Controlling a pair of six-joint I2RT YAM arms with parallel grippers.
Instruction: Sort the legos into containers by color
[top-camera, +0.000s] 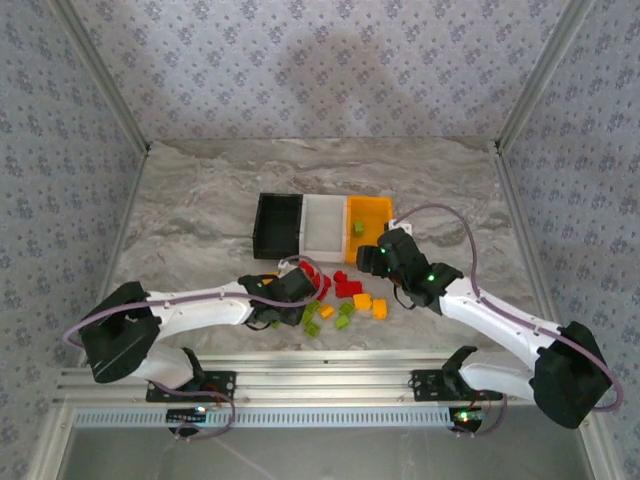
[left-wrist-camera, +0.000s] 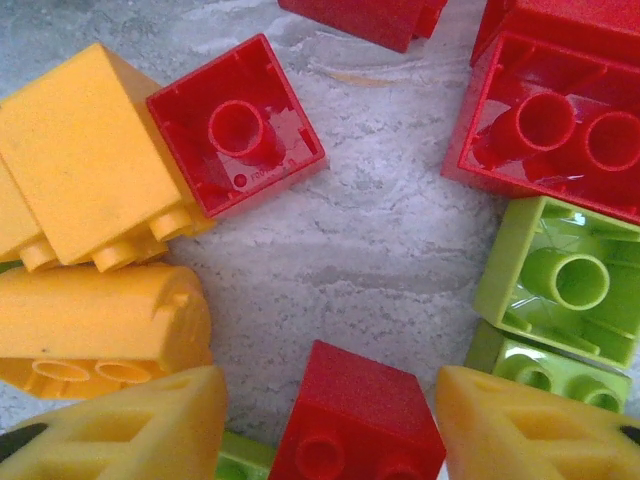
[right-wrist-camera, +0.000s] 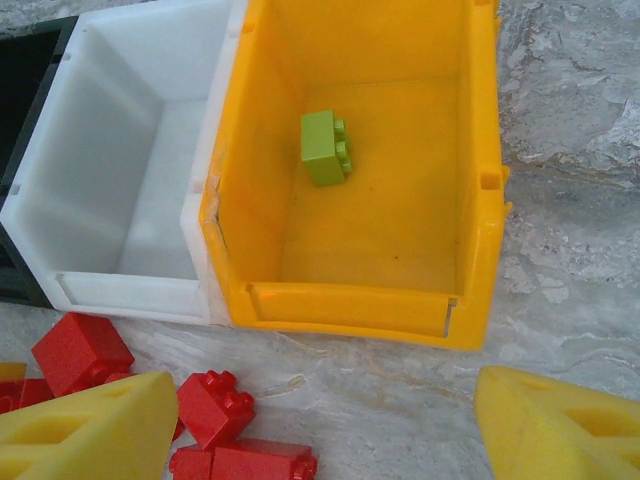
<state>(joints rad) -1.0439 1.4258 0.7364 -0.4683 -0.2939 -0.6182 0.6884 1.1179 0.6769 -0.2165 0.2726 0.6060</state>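
Top external view gives you the layout. Three small open-topped plastic bins stand touching in a row on the grey marble-patterned tabletop (top-camera: 200, 200): the black bin (top-camera: 277, 222) on the left, the white bin (top-camera: 322, 222) in the middle and the orange-yellow bin (top-camera: 368, 207) on the right. One lime green brick (top-camera: 357, 229) lies inside the orange-yellow bin. The loose pile of red, orange-yellow and lime green toy bricks (top-camera: 345, 300) sits on the table just in front of the bins, between your two arms.

Your left gripper (top-camera: 290, 290) is down at the left edge of that pile. On the left wrist view its yellow fingertips (left-wrist-camera: 130, 430) stand apart with a red brick (left-wrist-camera: 355, 410) between them. One tip looks to meet the brick and a gap shows at the other, so it is not pinched. Beyond it lie an upturned square red brick (left-wrist-camera: 237, 125), a longer upturned red brick (left-wrist-camera: 555, 130), an upturned green brick (left-wrist-camera: 565, 280) and two orange-yellow bricks (left-wrist-camera: 85, 160) on their sides.

Your right gripper (top-camera: 372, 258) hangs just in front of the orange-yellow bin. On the right wrist view its yellow fingertips are spread wide with table and some red bricks between them. There the lime green brick rests on the bin floor, nearer the wall shared with the white bin. Several red bricks (right-wrist-camera: 215, 405) lie on the table in front of the white bin.
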